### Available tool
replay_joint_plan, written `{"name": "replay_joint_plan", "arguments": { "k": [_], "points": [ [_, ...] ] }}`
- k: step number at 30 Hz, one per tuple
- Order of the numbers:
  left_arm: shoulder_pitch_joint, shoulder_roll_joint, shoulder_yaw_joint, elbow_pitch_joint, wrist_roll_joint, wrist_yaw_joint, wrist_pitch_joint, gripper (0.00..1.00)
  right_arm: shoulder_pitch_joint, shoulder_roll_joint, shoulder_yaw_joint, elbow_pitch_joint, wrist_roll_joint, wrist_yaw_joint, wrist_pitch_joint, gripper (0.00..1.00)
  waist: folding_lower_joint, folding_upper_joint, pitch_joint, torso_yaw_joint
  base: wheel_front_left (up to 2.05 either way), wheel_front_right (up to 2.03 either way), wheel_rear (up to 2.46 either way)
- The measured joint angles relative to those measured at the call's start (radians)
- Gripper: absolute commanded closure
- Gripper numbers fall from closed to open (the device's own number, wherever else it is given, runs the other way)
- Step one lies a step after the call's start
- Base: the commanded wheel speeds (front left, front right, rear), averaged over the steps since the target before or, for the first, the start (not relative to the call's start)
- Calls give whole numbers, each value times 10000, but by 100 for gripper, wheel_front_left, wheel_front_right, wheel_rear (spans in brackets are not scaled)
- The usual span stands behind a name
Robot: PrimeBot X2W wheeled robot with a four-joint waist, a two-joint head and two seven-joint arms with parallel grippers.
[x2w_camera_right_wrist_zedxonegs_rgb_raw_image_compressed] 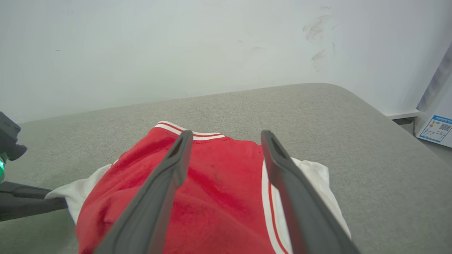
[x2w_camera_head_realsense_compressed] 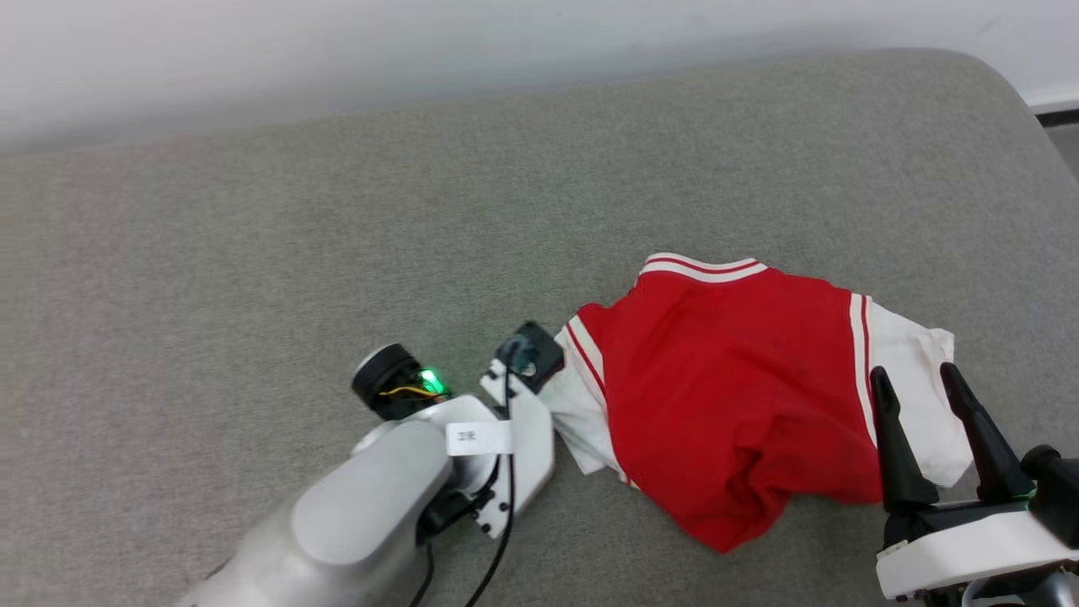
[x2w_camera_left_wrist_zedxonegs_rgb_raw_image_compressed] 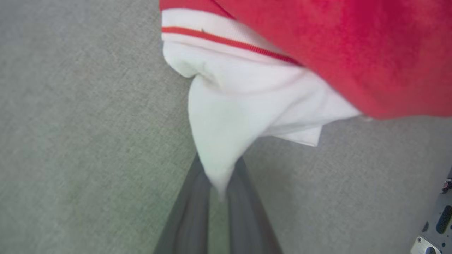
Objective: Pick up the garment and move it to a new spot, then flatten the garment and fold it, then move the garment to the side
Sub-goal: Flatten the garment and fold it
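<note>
In the head view you see a wide grey padded surface (x2w_camera_head_realsense_compressed: pixel 337 211), with a pale wall (x2w_camera_head_realsense_compressed: pixel 421 51) behind it at 12 o'clock. The garment (x2w_camera_head_realsense_compressed: pixel 733 379) lies crumpled on this surface, at about 4 o'clock from the middle of the view. Its body is red, its sleeves are white, and one band of striped trim is at its 12 o'clock edge.

The left arm (x2w_camera_head_realsense_compressed: pixel 371 514) comes in from 7 o'clock and reaches the garment's 9 o'clock side. There the left gripper (x2w_camera_left_wrist_zedxonegs_rgb_raw_image_compressed: pixel 219 176) is closed tight on a fold of the white sleeve (x2w_camera_left_wrist_zedxonegs_rgb_raw_image_compressed: pixel 226 116). In the left wrist view the cloth is drawn into a point between the two dark fingers.

The right gripper (x2w_camera_head_realsense_compressed: pixel 913 375) stands at the garment's 4 o'clock edge, over the other sleeve (x2w_camera_head_realsense_compressed: pixel 915 337). Its jaws are wide and hold nothing. Its fingers do not touch the cloth.

In the right wrist view a small blue-and-white label (x2w_camera_right_wrist_zedxonegs_rgb_raw_image_compressed: pixel 438 128) is at 3 o'clock.
</note>
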Motion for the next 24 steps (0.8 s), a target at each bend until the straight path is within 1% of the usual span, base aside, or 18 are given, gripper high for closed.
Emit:
{"name": "replay_joint_plan", "arguments": {
  "k": [3,8,15,20,24],
  "points": [
    [360,543,307,-520,-127,341,-226,100,19,0,-144,-29,-25,0,77,0,0,0,-186,219,0,0,0],
    [1088,1578,715,-1726,-290,974,-282,100,80,2,-274,-130,-81,0,219,0,0,-1,-466,669,0,0,0],
    [2560,3016,1475,-3292,-869,2111,-165,100,165,4,-487,-215,-96,0,353,0,-1,0,-734,1262,0,0,0],
    [3800,3722,2140,-3720,-1490,2966,-368,100,221,4,-564,-215,-109,0,439,0,-1,0,-879,1587,0,0,0],
    [4769,3875,2489,-3674,-1942,3398,-790,100,222,4,-617,-217,-125,0,512,0,-2,0,-967,1739,0,0,0]
  ]
}}
